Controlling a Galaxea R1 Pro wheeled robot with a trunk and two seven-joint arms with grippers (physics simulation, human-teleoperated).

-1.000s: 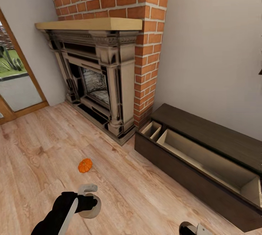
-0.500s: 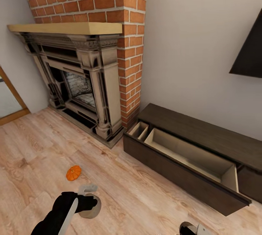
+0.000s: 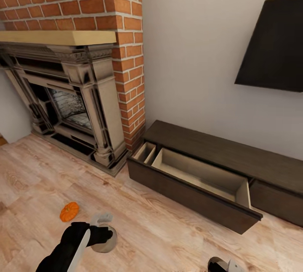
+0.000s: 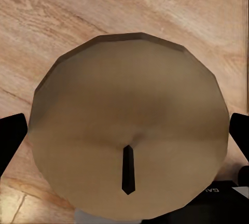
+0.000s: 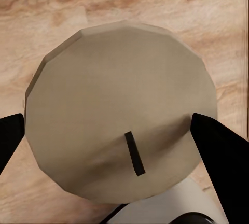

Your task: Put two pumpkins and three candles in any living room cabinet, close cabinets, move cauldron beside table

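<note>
Orange pumpkin (image 3: 69, 211) on floor; dark cabinet (image 3: 219, 167), one drawer open.

The right end effector (image 3: 223, 265) is cut off by the frame edge, possibly holding a candle (image 5: 122, 110).

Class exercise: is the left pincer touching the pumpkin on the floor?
Apart. In the head view, bare floorboards separate the pumpkin from the left pincer.

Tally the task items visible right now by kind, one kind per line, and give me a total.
Candles: 2, one between the left gripper's fingers, one between the right gripper's fingers
Pumpkins: 1, on the floor
Cabinets: 1, its drawer pulled open
Total: 4
</note>
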